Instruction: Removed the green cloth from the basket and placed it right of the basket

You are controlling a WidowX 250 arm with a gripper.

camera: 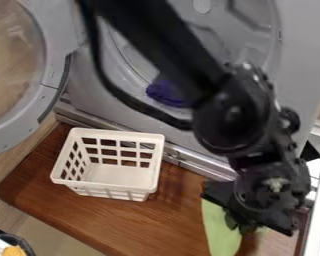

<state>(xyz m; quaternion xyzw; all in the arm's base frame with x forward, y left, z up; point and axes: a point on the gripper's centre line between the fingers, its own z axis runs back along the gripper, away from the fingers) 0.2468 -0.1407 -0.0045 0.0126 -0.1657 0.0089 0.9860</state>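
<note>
At the lower right of the wooden surface, the black gripper [251,212] hangs low in front of the green cloth [220,232]. Part of the cloth shows below and left of the gripper, and the rest is hidden behind it. Whether the two touch cannot be told. The white basket [121,174] stands upright to the left, apart from both cloth and gripper, with only its own slatted walls and bare floor visible inside.
Behind the wooden surface [169,222] stands a grey front-loading machine [96,95], its round door [52,60] swung out at upper left. A purple cloth [164,93] lies in the drum, partly behind the arm. A white edge runs along the right.
</note>
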